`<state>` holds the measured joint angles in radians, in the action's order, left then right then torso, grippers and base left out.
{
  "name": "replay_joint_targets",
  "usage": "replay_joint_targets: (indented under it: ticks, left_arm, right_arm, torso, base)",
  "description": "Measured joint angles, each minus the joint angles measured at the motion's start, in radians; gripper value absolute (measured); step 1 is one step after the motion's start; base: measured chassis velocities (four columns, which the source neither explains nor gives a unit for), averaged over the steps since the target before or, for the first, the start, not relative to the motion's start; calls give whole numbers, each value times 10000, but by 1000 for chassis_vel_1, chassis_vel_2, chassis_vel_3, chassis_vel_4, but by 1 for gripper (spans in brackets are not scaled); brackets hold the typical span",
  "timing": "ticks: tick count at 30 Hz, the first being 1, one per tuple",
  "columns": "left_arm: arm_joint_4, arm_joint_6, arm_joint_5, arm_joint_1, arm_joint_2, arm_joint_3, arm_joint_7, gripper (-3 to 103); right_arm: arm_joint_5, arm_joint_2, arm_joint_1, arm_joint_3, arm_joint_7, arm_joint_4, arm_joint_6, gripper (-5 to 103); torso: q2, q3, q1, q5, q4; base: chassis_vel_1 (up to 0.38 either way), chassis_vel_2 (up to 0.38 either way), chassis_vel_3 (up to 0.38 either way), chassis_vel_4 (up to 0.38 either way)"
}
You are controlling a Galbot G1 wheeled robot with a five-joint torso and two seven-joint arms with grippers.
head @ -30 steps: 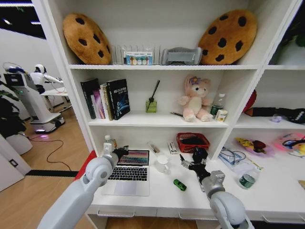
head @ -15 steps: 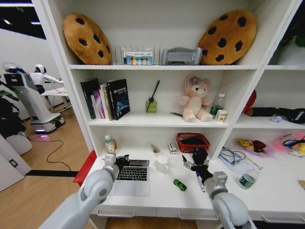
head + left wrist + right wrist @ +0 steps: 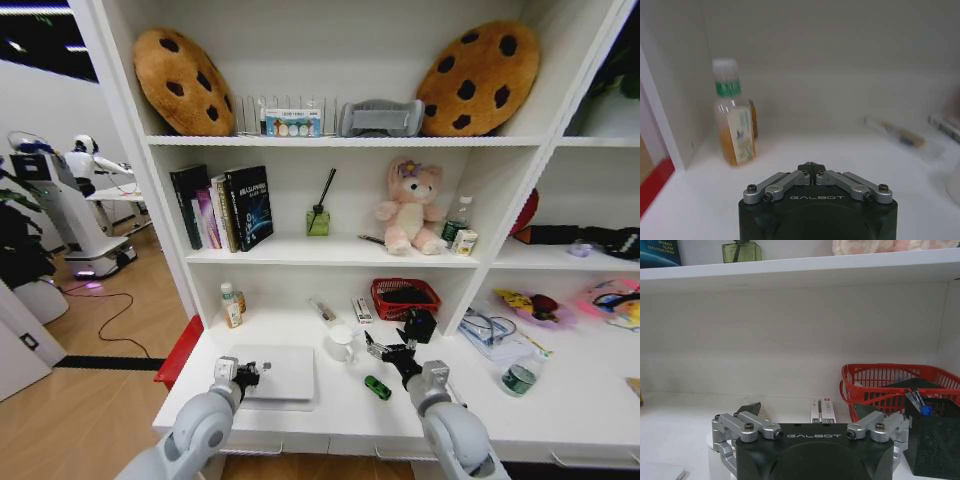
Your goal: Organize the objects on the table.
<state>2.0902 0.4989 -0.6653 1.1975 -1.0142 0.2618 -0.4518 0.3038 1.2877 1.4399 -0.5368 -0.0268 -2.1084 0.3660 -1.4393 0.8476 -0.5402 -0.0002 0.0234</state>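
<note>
The long white bench (image 3: 330, 400) carries it all, and its biggest item, the thin silver laptop (image 3: 276, 372), lies lid-down at the near left. The left end effector (image 3: 243, 375) sits at the laptop's left edge, fingers (image 3: 810, 169) pressed together on nothing. The risk here, as a judgement: any sideways drag from that arm could skid the smooth lid toward the near edge of the bench.

Just right of the laptop stands a small white cup (image 3: 340, 345), and the right end effector (image 3: 385, 352) hovers right beside it with its fingers (image 3: 750, 410) spread apart and empty. A careless swing could tip the cup or flick the tiny dark-green piece (image 3: 377, 387) lying on the bench just below that end effector; the piece is small enough to roll off the front.

On to containers. The red mesh basket (image 3: 405, 297) at the back holds something dark and flat that cannot be made out. The black mesh pen cup (image 3: 932, 440) holds a blue-capped pen. The bottle of amber drink (image 3: 231, 305) stands capped at the far left corner, tall and narrow, so likely easy to topple. The green-labelled bottle (image 3: 519, 379) lies on the bench well to the right.
</note>
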Motion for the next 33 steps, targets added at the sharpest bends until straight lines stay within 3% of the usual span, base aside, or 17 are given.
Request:
replay_joint_targets:
  ticks: [1,3,7,9,11,12,14,20,26,28,29,33]
  left_arm:
    - [-161,-756,837,-6,-105,440,534,3]
    - [-292,-1626,1750,97,-243,1166,1141,14]
    - [-195,-2015,1491,407,-302,1651,1022,24]
    - [-11,-2505,1583,995,-198,1920,1441,36]
    - [92,-2650,1677,1284,-162,2090,1633,41]
    - [399,-2895,1777,1940,-136,2537,2024,46]
    - [581,-2975,1789,2399,-152,2858,2262,52]
    - [1586,-3640,1657,5717,-799,5744,3772,79]
    - [2475,-3824,1332,7339,-1415,6841,4314,98]
    - [2671,-3794,1299,7538,-1559,7014,4434,98]
    - [3063,-3665,1259,7823,-1996,7379,4705,100]
    - [3534,-3437,1239,7894,-2738,7510,4821,100]
  right_arm:
    - [21,-1,8,-18,1,4,-20,100]
    - [72,3,28,-52,1,-6,-42,100]
    - [176,50,226,-261,-15,-267,-43,100]
    - [194,166,598,-584,-152,-611,-153,100]
    - [194,183,649,-630,-173,-672,-198,100]
    - [194,214,716,-668,-187,-744,-262,100]
    - [195,235,740,-669,-190,-773,-283,100]
    - [299,270,881,-707,-311,-1214,-220,100]
    - [377,230,998,-802,-378,-1424,-127,100]
    - [372,235,1018,-808,-379,-1431,-127,100]
    - [332,268,1069,-816,-381,-1452,-127,100]
    - [264,325,1144,-804,-381,-1514,-127,100]
  torso:
    - [0,0,0,0,0]
    - [0,-1,-1,5,-3]
    - [0,0,-1,1,-10]
    - [-1,-1,-1,-1,7]
    - [0,0,-1,-3,0]
    - [-1,-1,-1,3,3]
    - [0,-1,0,2,1]
    - [-1,-2,0,1,-6]
    - [-1,-2,1,2,-2]
    - [-2,-2,1,2,0]
    - [-2,-1,1,5,-2]
    - [-2,-1,1,3,-3]
  base:
    - [0,0,0,0]
    - [0,0,0,0]
    - [0,0,0,0]
    - [0,0,0,0]
    - [0,0,0,0]
    - [0,0,0,0]
    - [0,0,0,0]
    - [0,0,0,0]
    - [0,0,0,0]
    - [0,0,0,0]
    - [0,0,0,0]
    - [0,0,0,0]
